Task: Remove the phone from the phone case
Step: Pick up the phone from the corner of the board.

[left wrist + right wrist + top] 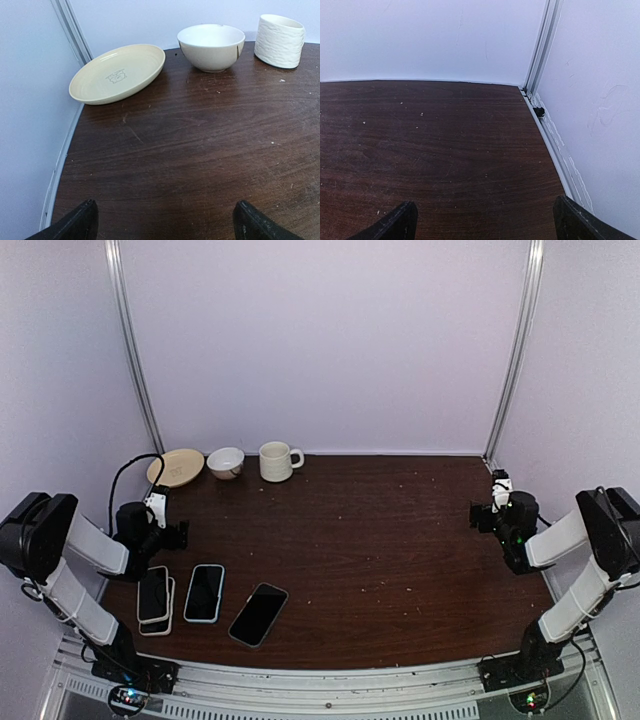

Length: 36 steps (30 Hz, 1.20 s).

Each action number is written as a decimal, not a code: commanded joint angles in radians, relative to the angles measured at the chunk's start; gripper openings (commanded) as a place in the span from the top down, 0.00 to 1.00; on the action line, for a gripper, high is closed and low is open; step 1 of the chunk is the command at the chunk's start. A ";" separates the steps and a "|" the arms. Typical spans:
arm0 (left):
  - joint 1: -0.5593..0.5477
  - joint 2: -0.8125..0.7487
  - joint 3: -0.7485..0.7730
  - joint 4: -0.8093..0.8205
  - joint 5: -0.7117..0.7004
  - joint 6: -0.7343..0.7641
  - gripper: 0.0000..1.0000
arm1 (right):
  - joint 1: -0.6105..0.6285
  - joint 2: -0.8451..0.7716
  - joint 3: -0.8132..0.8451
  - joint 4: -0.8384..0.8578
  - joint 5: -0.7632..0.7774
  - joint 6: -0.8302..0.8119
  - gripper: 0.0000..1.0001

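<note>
Both wide and empty, my left end effector (pixel 165 225) and right end effector (pixel 485 225) could shove a neighbour, since the phones (pixel 204 592) lie crowded together nearer me than the plate (pixel 176 467).

Pale-cased phone (pixel 204 592) lies flat — screen up.

This was a robot lab's test booth. Plain white panels (pixel 320 340) walled in the table (pixel 400 540) on three sides, joined at its far corners by bare aluminium posts (pixel 135 350). A left arm (pixel 95 543) and a right arm (pixel 560 538) were bolted to a metal rail (pixel 320 678) along the table's near edge, and a loose cable (pixel 128 463) looped at its left edge. Props lay on it: a plate (pixel 117 72), bowl (pixel 211 46) and mug (pixel 280 40) in a row at its far edge, and phones (pixel 205 592) near its front left corner.
</note>
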 commanded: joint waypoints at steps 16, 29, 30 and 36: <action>-0.020 -0.317 0.576 -1.212 -0.020 -0.284 0.03 | -0.009 -0.004 0.020 -0.006 -0.008 0.015 0.00; -0.100 -0.444 0.636 -1.650 0.197 -0.439 0.02 | -0.008 -0.002 0.027 -0.016 -0.009 0.017 0.00; -0.129 -0.440 0.641 -1.682 0.174 -0.454 0.02 | -0.008 -0.002 0.028 -0.019 -0.010 0.017 0.01; -0.322 -0.405 0.637 -1.814 0.080 -0.598 0.02 | -0.009 -0.002 0.031 -0.024 -0.010 0.018 0.01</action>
